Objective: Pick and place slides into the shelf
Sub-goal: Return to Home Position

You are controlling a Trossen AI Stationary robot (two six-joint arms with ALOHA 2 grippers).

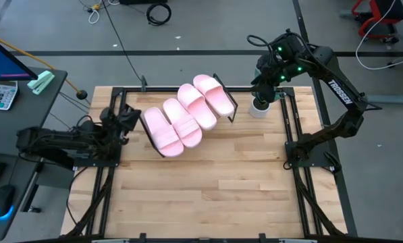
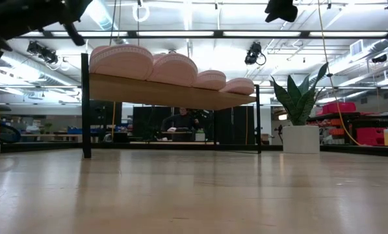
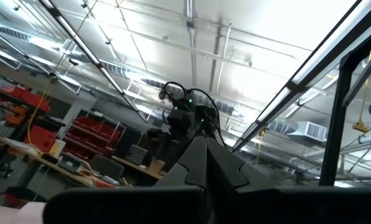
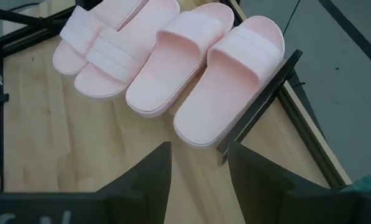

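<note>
All four slides [image 1: 187, 116] lie side by side on the shelf [image 2: 168, 96], so only homing is left. Your right gripper [image 4: 199, 152] hovers near it, open and empty. The left gripper [image 1: 123, 121] is closed and empty. Next, lift the right arm clear of the frame.

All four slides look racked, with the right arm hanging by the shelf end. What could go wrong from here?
1. The open, empty right gripper hangs close to the shelf, at its black end frame; pulling away carelessly might clip it.
2. The slides lie packed side by side on the slanted board, so a knock could shake one off.
The left gripper is moving at the left edge of the table.
</note>
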